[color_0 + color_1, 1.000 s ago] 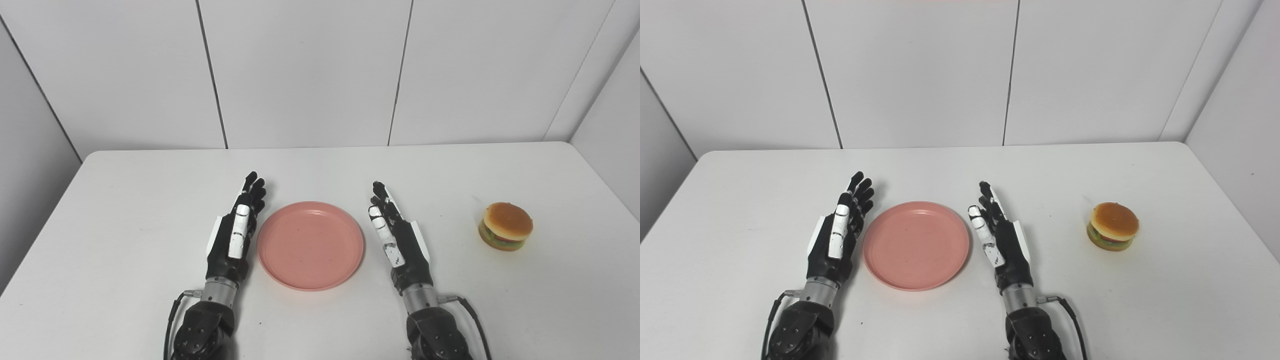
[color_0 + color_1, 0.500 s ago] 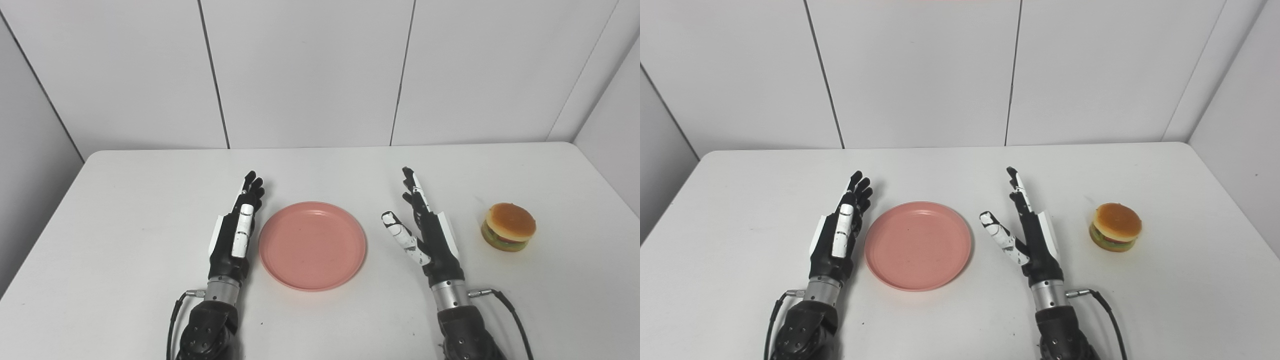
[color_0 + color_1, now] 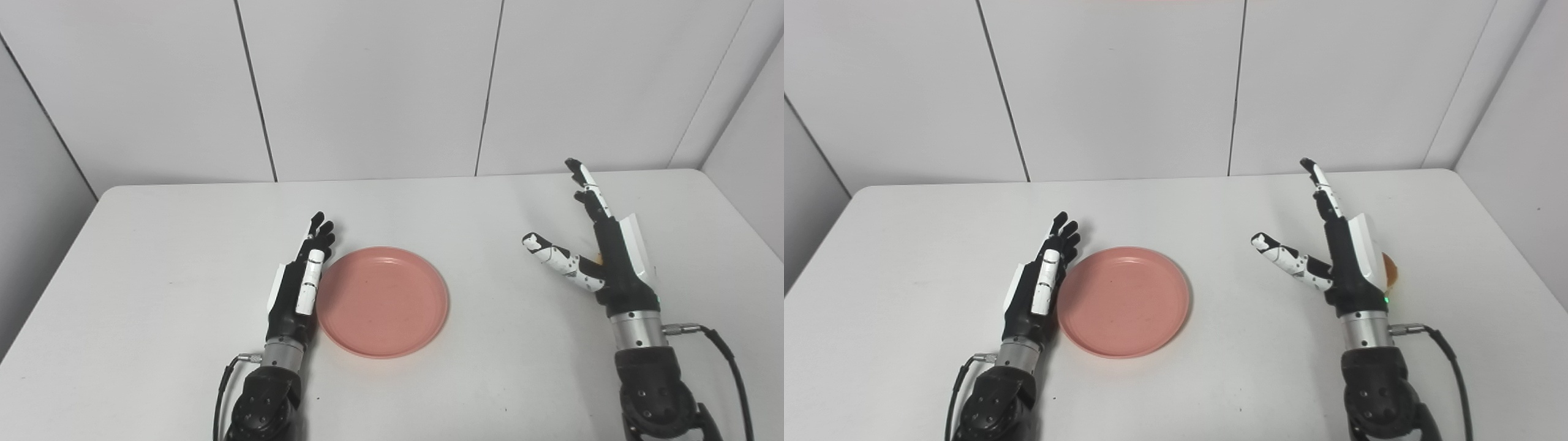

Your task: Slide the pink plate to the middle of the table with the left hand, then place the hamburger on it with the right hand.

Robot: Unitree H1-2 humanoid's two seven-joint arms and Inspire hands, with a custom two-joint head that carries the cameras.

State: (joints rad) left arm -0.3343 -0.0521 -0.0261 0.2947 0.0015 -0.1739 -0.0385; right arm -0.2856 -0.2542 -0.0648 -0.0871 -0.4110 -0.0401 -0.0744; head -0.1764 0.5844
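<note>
Your right hand [image 3: 603, 263] has swung away from the pink plate [image 3: 383, 300] and now hovers over the hamburger [image 3: 1389, 269], fingers spread, nearly hiding it. Left hand [image 3: 300, 288] lies open beside the plate, mid-surface. Grasping likely comes next.

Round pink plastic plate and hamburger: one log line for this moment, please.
round pink plastic plate: mid-table, empty | toy hamburger: mostly hidden behind right robot hand, open | left robot hand: open, beside plate

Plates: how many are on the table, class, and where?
1. The pink plate lies near the table's middle, beside the left hand. No other shows.
</note>
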